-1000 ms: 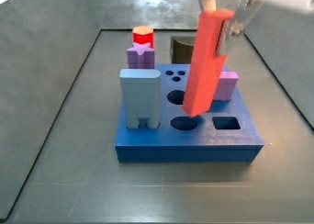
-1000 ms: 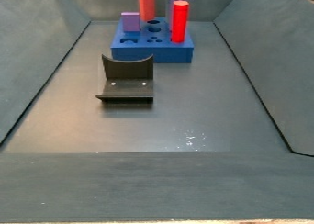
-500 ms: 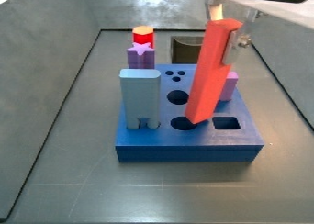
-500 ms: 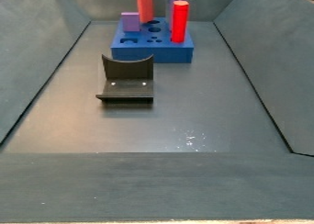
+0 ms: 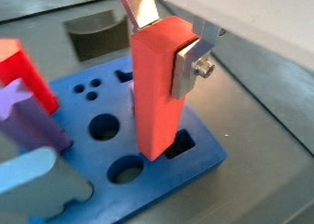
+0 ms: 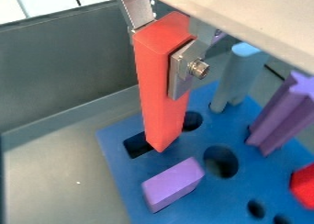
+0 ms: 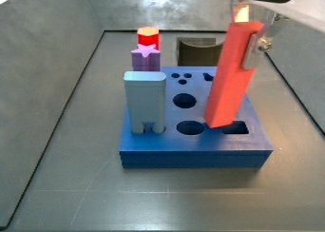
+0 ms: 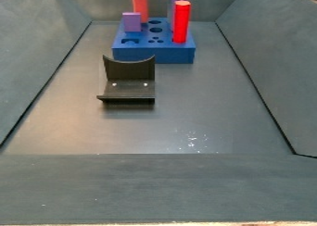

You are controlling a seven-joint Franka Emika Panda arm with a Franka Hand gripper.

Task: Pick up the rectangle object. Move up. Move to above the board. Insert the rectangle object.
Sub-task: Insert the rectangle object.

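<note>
My gripper [image 7: 249, 29] is shut on the top of the rectangle object [image 7: 231, 79], a tall red-orange bar. In both wrist views the silver fingers [image 5: 190, 67] [image 6: 185, 68] clamp its upper sides. The bar [image 5: 160, 90] [image 6: 160, 81] hangs nearly upright, leaning slightly. Its lower end hovers beside the square hole [image 7: 235, 128] near the corner of the blue board [image 7: 191, 152] [image 5: 211, 154] [image 6: 117, 140]. It has not entered. In a side view the bar [image 8: 139, 0] shows only partly above the board [image 8: 155, 46].
On the board stand a light-blue tall block [image 7: 143, 101], a purple star piece [image 7: 144, 58] with a red hexagon piece [image 7: 148, 34], and a purple block [image 6: 172, 182]. The dark fixture [image 8: 128, 79] [image 7: 197, 50] stands on the floor beside the board. Grey bin walls [image 7: 76, 74] surround everything.
The gripper has carried the bar sideways from over the round hole toward the square hole, and the bar still leans about as much.
</note>
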